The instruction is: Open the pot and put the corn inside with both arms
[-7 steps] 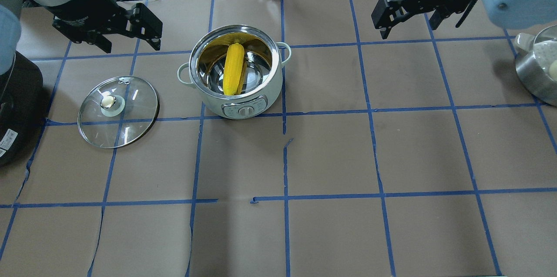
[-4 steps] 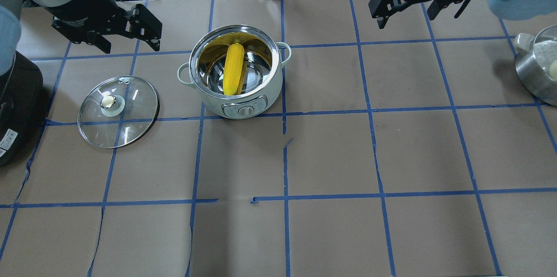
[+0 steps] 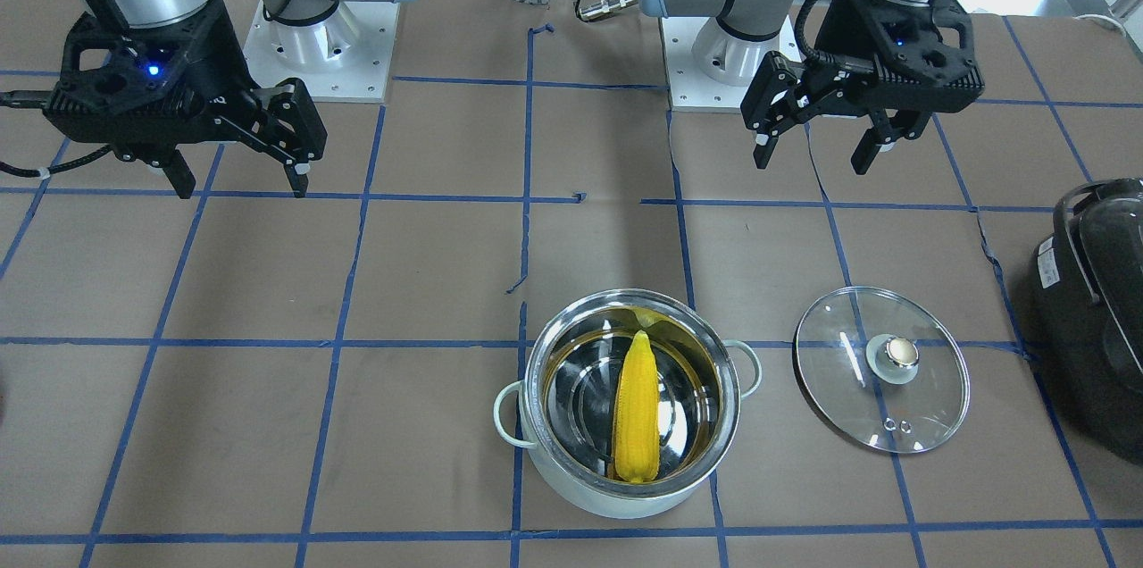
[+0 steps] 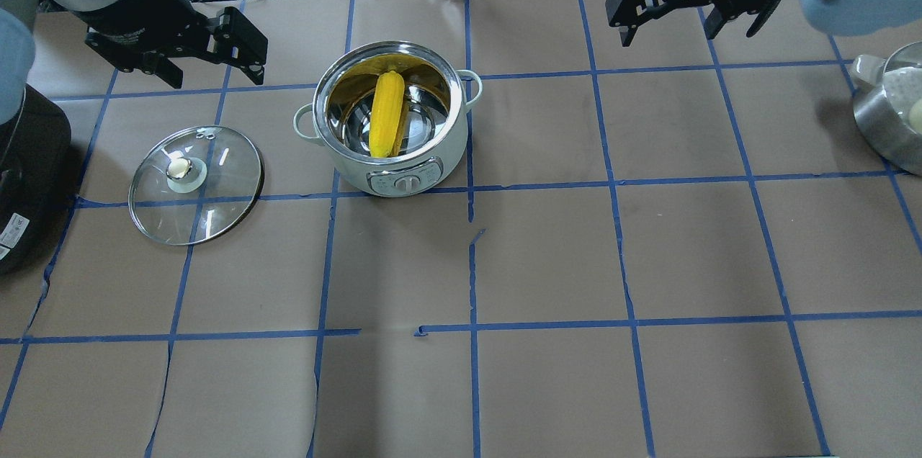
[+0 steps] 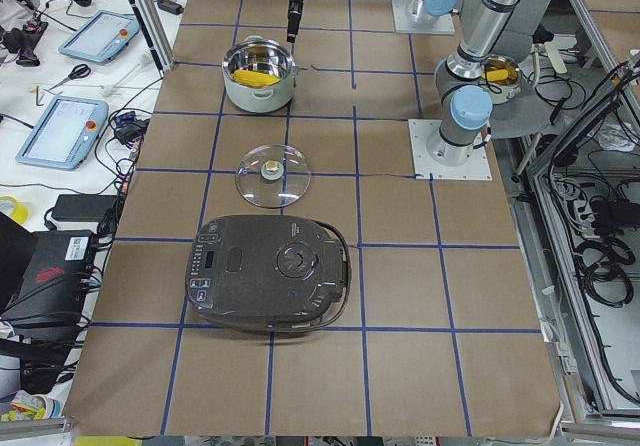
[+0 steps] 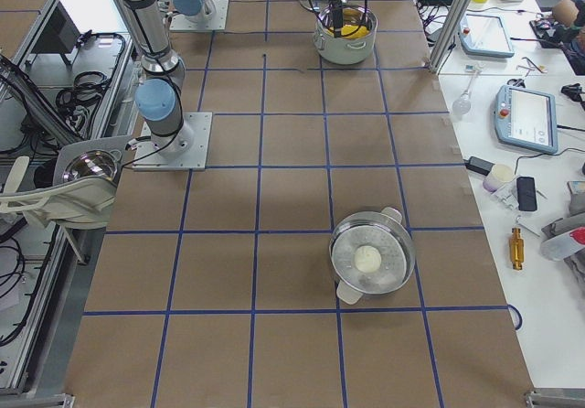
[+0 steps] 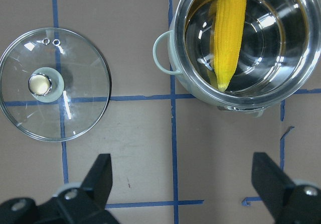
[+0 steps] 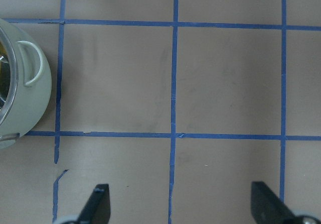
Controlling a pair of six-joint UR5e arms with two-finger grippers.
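The mint-white pot stands open at the far middle of the table, but near in the front view. The yellow corn lies inside it, leaning on the steel wall. The glass lid lies flat on the table beside the pot, knob up. My left gripper is open and empty, raised near the lid and pot. My right gripper is open and empty, raised far right of the pot.
A dark black appliance sits at the table's left end. A second steel pot holding a pale round object stands at the right edge. Cables and devices lie beyond the far edge.
My right gripper has barely moved. The left gripper, pot, corn and lid have not moved.
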